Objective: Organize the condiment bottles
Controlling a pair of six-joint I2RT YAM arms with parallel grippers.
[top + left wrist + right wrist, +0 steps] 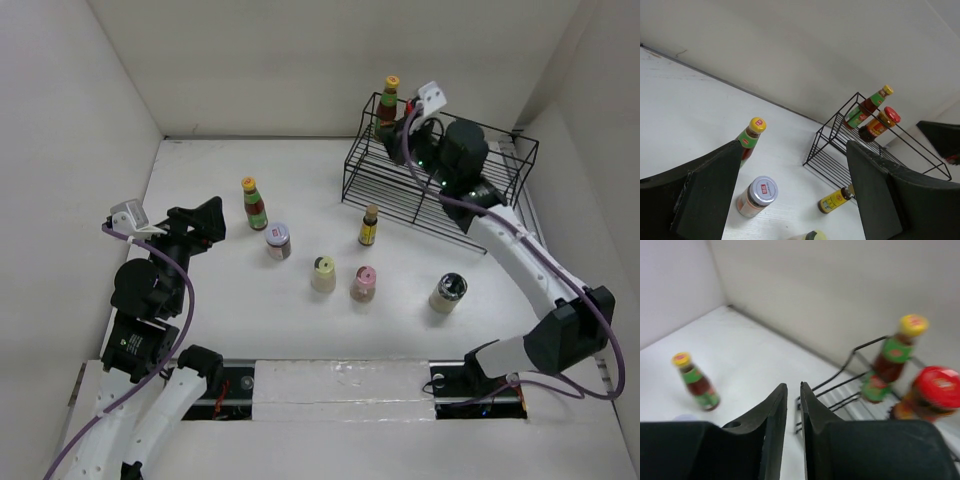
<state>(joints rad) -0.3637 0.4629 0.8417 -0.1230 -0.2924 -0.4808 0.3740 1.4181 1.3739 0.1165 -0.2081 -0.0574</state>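
A yellow-capped sauce bottle [389,100] stands on the upper tier of the black wire rack [500,150]. The left wrist view shows it [867,106] beside a red-lidded dark jar [880,124]. My right gripper [398,133] hovers by them, shut and empty [793,386]. On the table stand another yellow-capped bottle [254,203], a silver-lidded jar [278,240], a small yellow-labelled bottle [369,226], a cream shaker [323,274], a pink-capped shaker [364,284] and a dark-topped shaker [448,292]. My left gripper [205,225] is open and empty, left of the table bottles [794,145].
White walls close in the table at the back and on both sides. The rack's lower tier [390,190] stands just behind the small yellow-labelled bottle. The right arm reaches over the rack from the near right.
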